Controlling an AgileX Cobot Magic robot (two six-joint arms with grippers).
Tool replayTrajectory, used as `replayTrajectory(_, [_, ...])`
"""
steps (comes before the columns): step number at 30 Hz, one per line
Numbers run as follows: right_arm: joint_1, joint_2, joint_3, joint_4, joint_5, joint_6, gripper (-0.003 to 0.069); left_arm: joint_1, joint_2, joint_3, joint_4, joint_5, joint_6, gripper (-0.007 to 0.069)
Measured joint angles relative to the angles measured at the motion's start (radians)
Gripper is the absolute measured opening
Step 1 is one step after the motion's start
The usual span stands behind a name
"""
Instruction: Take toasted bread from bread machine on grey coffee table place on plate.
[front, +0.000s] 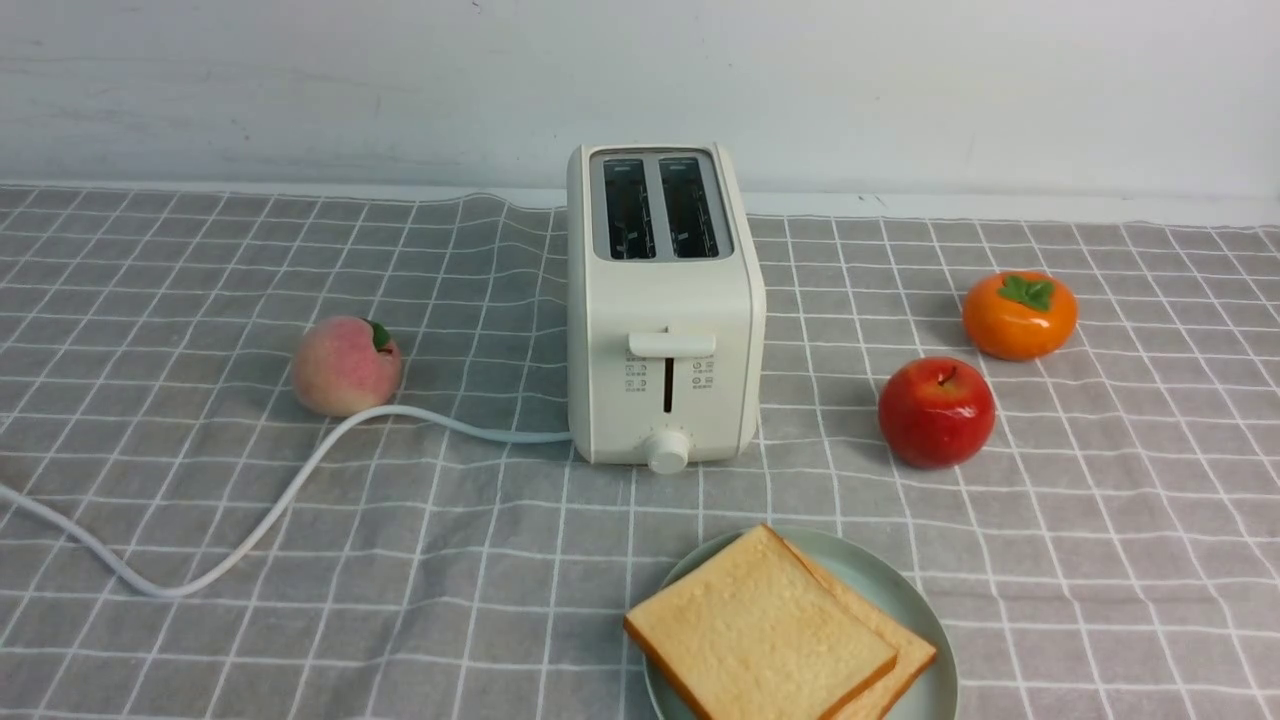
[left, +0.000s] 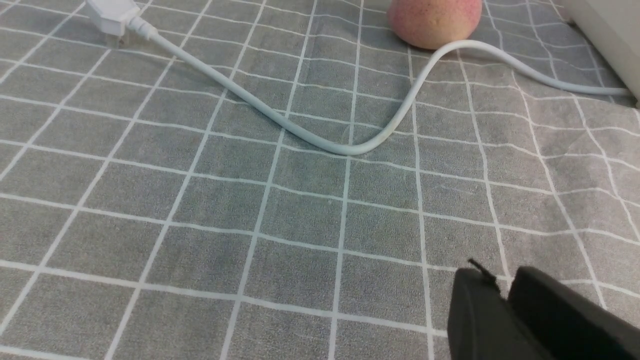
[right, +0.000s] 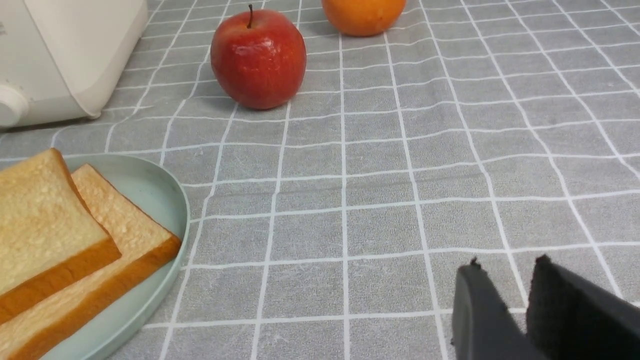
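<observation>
Two slices of toasted bread (front: 760, 635) lie overlapping on the mint-green plate (front: 880, 580) at the front of the grey coffee table (front: 1100, 560). The cream bread machine (front: 665, 330) stands behind the plate, both slots empty and dark. Neither gripper shows in the front view. In the right wrist view the right gripper (right: 507, 267) is partly open and empty above bare cloth, apart from the toast (right: 40, 215) and plate (right: 155, 185). In the left wrist view the left gripper (left: 500, 280) is partly open and empty over the cloth, near the white cord (left: 350, 147).
A peach (front: 345, 365) lies left of the bread machine by the cord (front: 250, 530). A red apple (front: 937, 412) and an orange persimmon (front: 1020, 315) lie to its right. The cord's plug (left: 112, 15) rests on the cloth. A white wall stands behind the table.
</observation>
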Motion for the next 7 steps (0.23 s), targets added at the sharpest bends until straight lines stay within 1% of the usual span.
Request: replayTrajectory(7, [0.0, 0.0, 0.0, 0.0, 0.0, 0.0, 0.0171, 0.0, 0.0, 0.0, 0.0, 0.0, 0.0, 0.0092])
